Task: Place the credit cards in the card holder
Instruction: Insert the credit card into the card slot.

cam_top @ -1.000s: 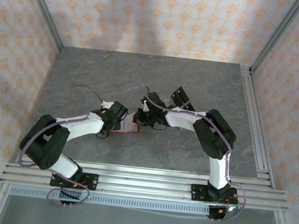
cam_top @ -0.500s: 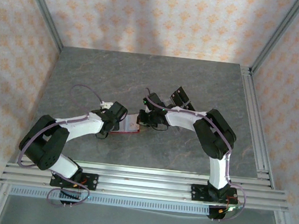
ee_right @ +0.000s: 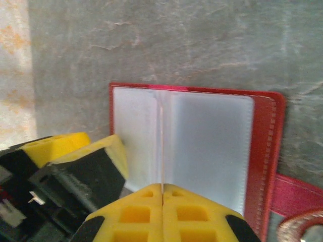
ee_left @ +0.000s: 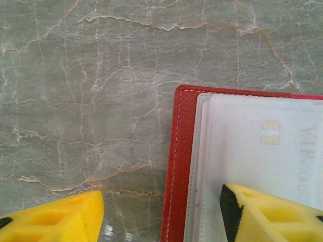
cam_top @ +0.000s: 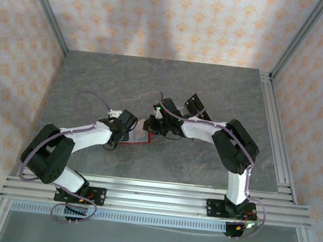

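1. Change noted: in the top view the right claw [cam_top: 151,126] has risen slightly and still stands over the open red folding card holder with pale clear sleeves [cam_top: 139,137]; the left arm and the holder have kept their places
2. Right claw [ee_right: 162,204]: yellow fingers pressed fully together, tips at the near edge of the sleeves, on the seam line. Whether a thin card is nipped edge-on between them cannot be told
3. Left claw [ee_left: 161,214]: partly open and holding nothing. One finger rests on the holder's inner page, the other stands over the bare grey marble-patterned counter [ee_left: 75,101]
4. Task item located: a pale white card with a gold chip [ee_left: 252,146] lies on the holder's inner leaf [ee_left: 174,166], edges roughly squared with it. Whether it is inside a sleeve is unclear
5. Judgement: the work appears to be at the insertion stage, with the holder pinned open
6. Surroundings: the red snap strap [ee_right: 295,199] trails off one side, and a small stand with black strips [cam_top: 196,105] stands behind the right arm, apart from the work
7. Obstruction: the two claws crowd the same leaf, so a collision there is the main risk
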Tool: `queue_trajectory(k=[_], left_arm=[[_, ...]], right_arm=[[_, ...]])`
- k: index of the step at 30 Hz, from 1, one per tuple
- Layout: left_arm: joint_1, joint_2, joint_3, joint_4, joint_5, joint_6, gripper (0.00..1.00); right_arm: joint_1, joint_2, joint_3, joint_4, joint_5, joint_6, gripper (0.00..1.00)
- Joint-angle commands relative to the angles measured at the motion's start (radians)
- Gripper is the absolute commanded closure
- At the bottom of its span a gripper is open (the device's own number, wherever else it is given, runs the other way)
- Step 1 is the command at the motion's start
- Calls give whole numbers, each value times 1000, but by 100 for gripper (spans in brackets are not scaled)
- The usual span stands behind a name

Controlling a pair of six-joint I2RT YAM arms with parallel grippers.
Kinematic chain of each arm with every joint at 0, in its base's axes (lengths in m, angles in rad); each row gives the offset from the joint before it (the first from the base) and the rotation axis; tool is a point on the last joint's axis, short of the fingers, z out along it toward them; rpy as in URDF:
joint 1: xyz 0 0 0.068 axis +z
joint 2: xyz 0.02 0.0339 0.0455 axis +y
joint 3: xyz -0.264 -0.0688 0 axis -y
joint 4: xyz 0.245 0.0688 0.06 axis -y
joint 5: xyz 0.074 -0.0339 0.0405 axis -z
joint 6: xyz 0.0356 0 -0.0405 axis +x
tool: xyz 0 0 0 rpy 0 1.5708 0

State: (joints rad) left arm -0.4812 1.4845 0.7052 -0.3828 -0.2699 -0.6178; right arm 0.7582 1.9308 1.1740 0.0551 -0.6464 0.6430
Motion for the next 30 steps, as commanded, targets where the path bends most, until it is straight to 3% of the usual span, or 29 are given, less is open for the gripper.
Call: queue_trajectory(k=[1,30], left_arm=[[11,3,-20,-40,-28,-15,36],[12,-4,-24,-39,-29,-17,37]], right_arm=[[-3,-10,-16,128,-58,47,100],[-11,76,-76,244,-44,57,100]])
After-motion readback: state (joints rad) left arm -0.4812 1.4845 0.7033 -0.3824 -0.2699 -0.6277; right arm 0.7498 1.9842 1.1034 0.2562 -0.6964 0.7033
